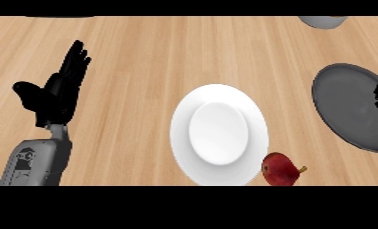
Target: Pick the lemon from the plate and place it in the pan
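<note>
Robot hand (59, 90) open, well left of plate (184, 138).

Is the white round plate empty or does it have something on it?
Empty: the white round plate shows only bare white surface; no lemon visible.

The dark grey pan (347, 105) runs off the right edge, so only its left part shows. At that edge a small black shape overlaps the pan, too little to identify. A grey round object (323, 21) at the top right is cut by the upper edge. The left forearm (33, 163) is cut off below.
</note>
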